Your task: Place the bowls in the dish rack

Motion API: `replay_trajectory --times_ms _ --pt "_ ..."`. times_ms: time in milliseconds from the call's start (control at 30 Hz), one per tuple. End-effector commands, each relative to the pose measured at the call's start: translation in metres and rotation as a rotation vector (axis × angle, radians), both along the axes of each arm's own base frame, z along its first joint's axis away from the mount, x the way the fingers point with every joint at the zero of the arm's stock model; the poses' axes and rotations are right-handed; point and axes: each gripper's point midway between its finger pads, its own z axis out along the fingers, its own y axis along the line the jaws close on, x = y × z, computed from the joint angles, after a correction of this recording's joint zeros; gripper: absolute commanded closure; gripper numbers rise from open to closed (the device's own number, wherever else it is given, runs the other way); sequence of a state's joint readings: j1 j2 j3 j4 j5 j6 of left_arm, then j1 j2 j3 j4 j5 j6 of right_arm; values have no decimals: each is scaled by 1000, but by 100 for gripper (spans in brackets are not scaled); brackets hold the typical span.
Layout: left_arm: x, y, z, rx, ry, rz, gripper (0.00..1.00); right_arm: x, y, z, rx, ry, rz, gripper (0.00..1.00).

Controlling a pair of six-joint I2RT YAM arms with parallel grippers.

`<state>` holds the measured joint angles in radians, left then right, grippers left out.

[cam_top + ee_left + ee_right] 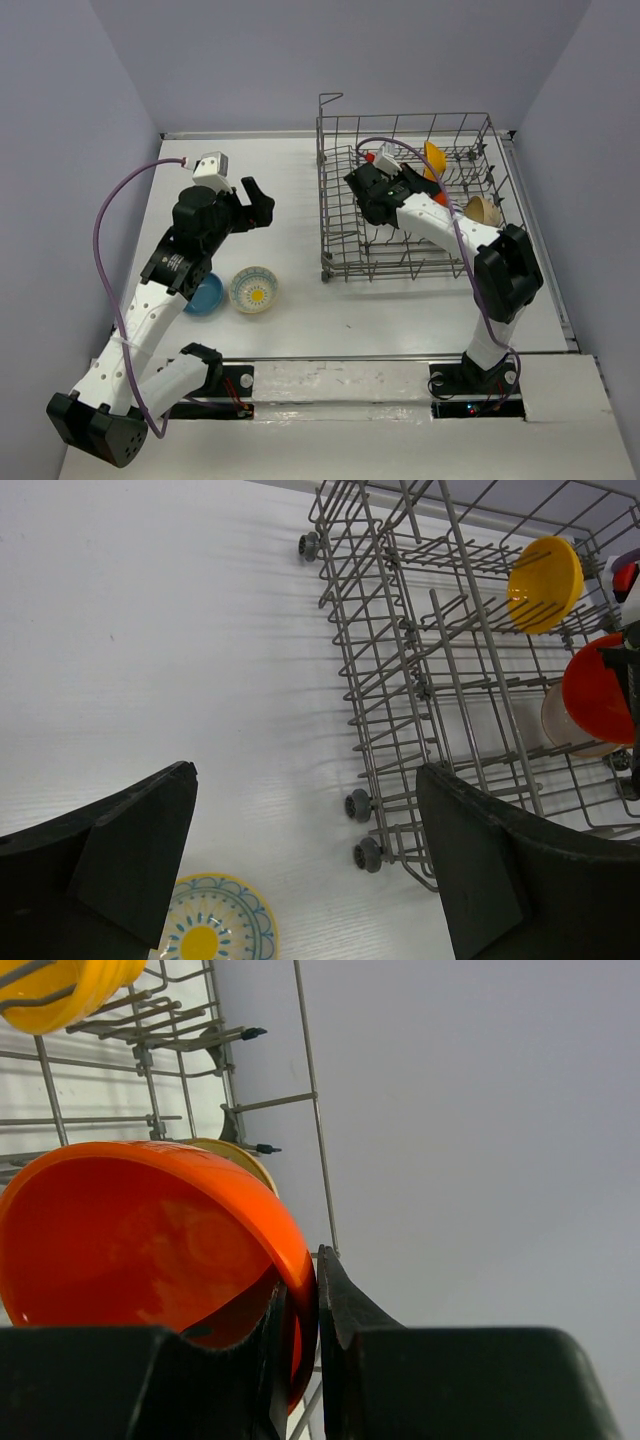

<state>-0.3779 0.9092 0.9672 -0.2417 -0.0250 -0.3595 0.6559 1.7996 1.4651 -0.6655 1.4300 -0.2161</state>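
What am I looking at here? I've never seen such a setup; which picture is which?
Two robot arms are bolted at the near edge of the table, each ending in a two-finger gripper. The wide picture comes from a camera above them; the other two from wrist cameras. A blue bowl and a flower-patterned bowl lie on the table left of the dish rack. A yellow bowl and a tan bowl sit inside it. The right gripper pinches the rim of an orange bowl inside the rack; the left gripper is open and empty.
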Motion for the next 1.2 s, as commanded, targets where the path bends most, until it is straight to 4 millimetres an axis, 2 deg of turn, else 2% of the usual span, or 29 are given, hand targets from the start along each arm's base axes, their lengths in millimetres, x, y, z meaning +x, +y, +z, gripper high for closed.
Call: replay_trajectory --times_ms 0,800,1167 --pt "1 -4 9 -22 -49 -19 1 -11 -9 25 -76 -102 -81 99" --pt "0 -10 2 -25 -32 -54 1 4 2 -10 -104 -6 -52 98" --pt "0 -11 0 -26 -29 -62 1 11 9 -28 -54 28 -33 88"
